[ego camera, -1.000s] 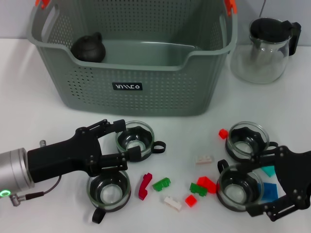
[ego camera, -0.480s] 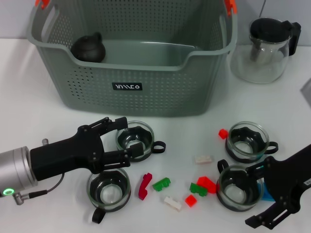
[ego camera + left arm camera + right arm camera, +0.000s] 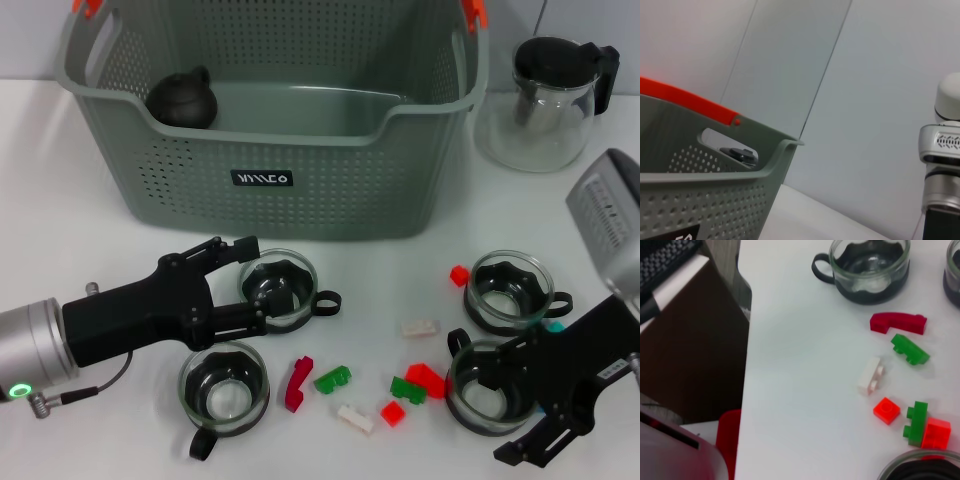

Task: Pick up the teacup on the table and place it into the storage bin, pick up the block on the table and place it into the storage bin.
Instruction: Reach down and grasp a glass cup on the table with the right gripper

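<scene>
Left gripper (image 3: 252, 281) hangs open well above the white table (image 3: 80, 220).

- Storage bin (image 3: 300, 170): grey-green, dotted all over with perforations, orange clips at the rim, black label with white letters.
- Teacups (image 3: 278, 290): clear glass, black inserts and handles.
- Blocks (image 3: 332, 379): green, red, dark red, white, a bit of turquoise.
- Teapot (image 3: 548, 100): clear glass, black lid.
- Table (image 3: 60, 180): plain white.
</scene>
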Robot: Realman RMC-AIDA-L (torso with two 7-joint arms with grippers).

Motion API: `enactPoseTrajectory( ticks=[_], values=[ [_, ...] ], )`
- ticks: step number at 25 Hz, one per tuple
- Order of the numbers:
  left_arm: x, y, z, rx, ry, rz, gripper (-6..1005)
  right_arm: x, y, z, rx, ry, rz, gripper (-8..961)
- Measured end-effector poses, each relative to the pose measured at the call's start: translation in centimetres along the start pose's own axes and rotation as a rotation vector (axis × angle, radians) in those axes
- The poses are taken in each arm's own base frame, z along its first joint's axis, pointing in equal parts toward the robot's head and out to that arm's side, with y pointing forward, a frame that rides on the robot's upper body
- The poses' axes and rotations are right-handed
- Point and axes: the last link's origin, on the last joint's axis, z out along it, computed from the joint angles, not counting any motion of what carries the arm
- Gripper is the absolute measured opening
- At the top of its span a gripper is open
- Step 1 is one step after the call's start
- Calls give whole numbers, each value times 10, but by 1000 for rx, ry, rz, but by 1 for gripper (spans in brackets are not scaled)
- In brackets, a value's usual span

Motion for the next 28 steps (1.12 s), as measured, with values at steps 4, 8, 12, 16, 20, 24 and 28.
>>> enactPoseTrajectory(
  ticks=[4, 8, 12, 16, 20, 24, 28],
  values=[
    [1, 0, 0, 2, 4, 2, 948, -3, -1, 8, 1, 28, 3, 904],
    [1, 0, 0, 3, 4, 3, 947, -8, -1, 13, -7, 32, -9, 879],
    [0, 0, 0, 3, 3, 3, 947, -8, -1, 14, -5, 36, -5, 855],
    [0, -1, -1, 8, 1, 2, 947, -10, -3, 18, 9, 62, 2, 758],
    [-2, -2, -1, 17, -2, 0, 947, -10, -4, 24, 15, 101, -2, 637],
    [-2, -1, -2, 19, -2, -1, 947, -10, -3, 27, 22, 124, -13, 487],
    [-2, -2, -2, 19, -3, -1, 947, -10, -3, 27, 17, 134, -19, 320]
  ],
)
